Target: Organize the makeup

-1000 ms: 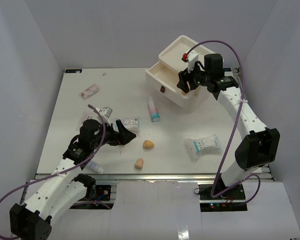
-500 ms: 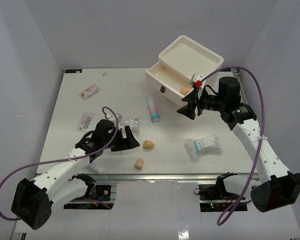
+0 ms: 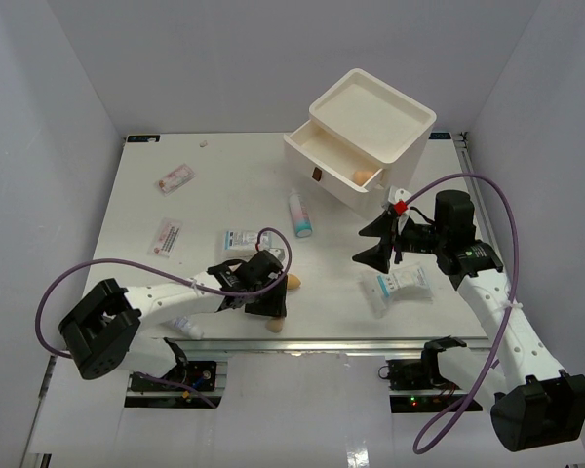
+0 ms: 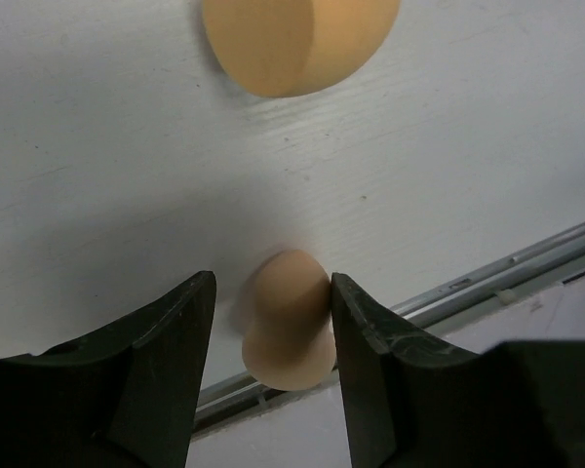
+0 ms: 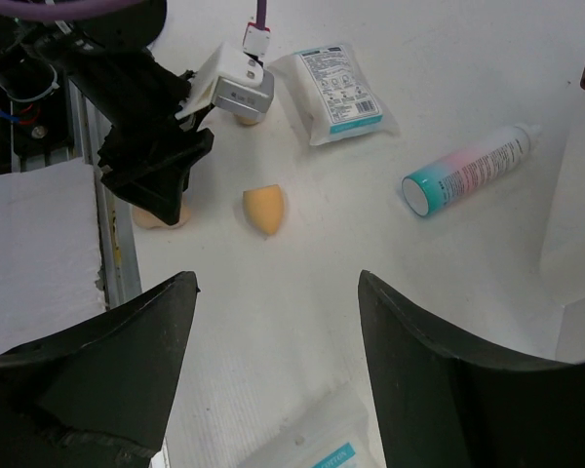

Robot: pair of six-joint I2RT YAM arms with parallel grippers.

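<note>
My left gripper [image 3: 266,304] [image 4: 271,285] is low at the table's front edge, jaws open around a tan egg-shaped sponge [image 4: 288,322] [image 3: 275,327]. The sponge touches one finger and a gap shows at the other. A second sponge [image 3: 293,283] [image 4: 297,44] [image 5: 264,210] lies just beyond it. My right gripper [image 3: 373,244] [image 5: 278,283] is open and empty, hovering above a white packet with teal print [image 3: 398,286] [image 5: 317,444]. The white bottle with teal base [image 3: 300,213] [image 5: 468,171] lies near the box. Another packet [image 3: 242,239] [image 5: 333,88] lies mid-table.
The white drawer box [image 3: 375,122] stands at the back right, its top drawer pulled open with a tan sponge [image 3: 364,176] inside. Two pinkish sachets [image 3: 175,177] [image 3: 166,236] lie at the left. A small tube [image 3: 187,327] lies by the front edge rail [image 3: 322,339].
</note>
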